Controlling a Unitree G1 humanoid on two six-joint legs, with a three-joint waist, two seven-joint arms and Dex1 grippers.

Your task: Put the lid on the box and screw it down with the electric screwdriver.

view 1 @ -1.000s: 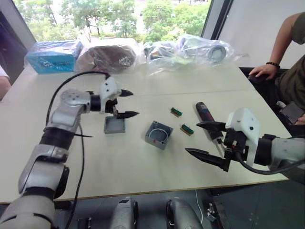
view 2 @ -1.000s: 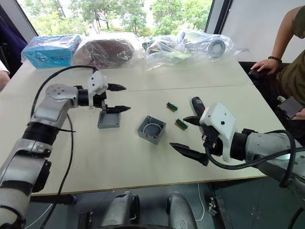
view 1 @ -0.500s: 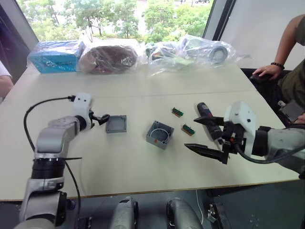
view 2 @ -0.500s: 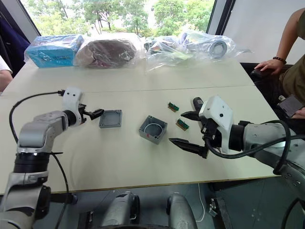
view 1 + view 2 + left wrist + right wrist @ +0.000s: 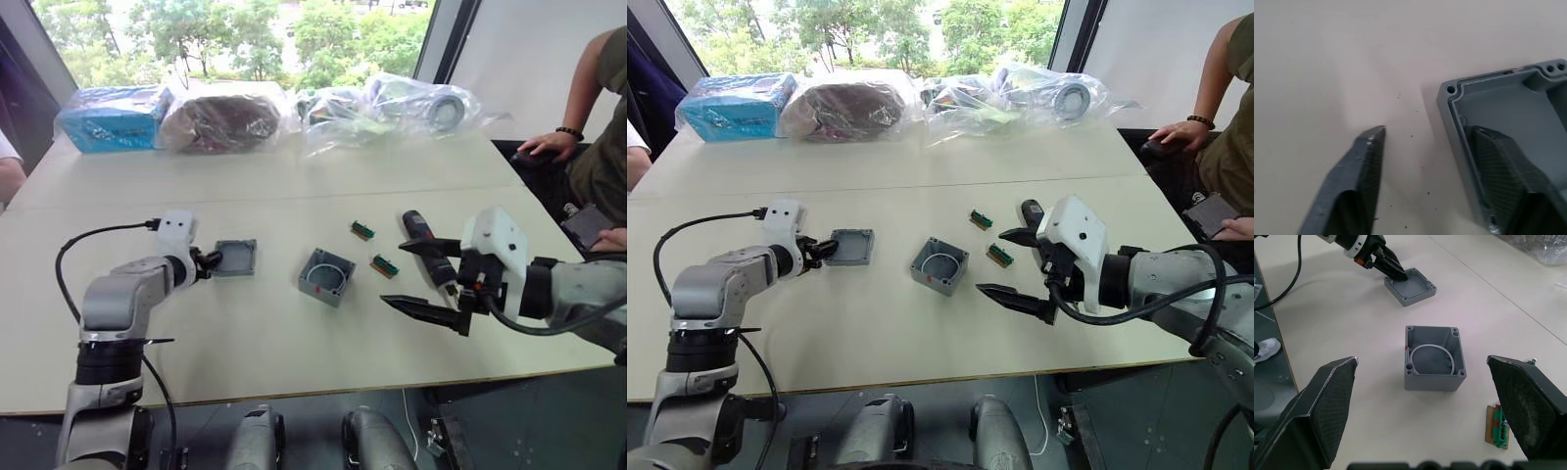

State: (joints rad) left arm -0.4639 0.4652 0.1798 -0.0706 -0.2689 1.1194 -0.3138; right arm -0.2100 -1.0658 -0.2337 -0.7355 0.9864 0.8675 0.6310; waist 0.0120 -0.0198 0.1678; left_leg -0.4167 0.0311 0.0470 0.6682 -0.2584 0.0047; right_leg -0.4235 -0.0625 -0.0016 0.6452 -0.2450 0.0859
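Observation:
The lid (image 5: 235, 257) lies hollow side up on the table, left of centre. My left gripper (image 5: 208, 262) is at its left edge, open. In the left wrist view one finger (image 5: 1498, 166) sits inside the lid (image 5: 1513, 98) and the other finger (image 5: 1359, 171) stands outside, a gap from the wall. The box (image 5: 326, 276) stands open-topped at mid table, with a red mark on its rim. The electric screwdriver (image 5: 423, 240) lies to the box's right. My right gripper (image 5: 394, 275) hovers beside the screwdriver, wide open and holding nothing.
Two green-and-red blocks (image 5: 363, 230) (image 5: 384, 265) lie between the box and the screwdriver. Plastic-wrapped parcels (image 5: 392, 103) and a blue packet (image 5: 110, 116) line the far edge. A person's hand (image 5: 549, 147) rests at the right, and another person's arm (image 5: 8, 171) shows at the left edge.
My left arm dropped from above the lid to the table on its left, then slid in until its fingers straddle the lid's wall, closing partway. The right arm has barely moved.

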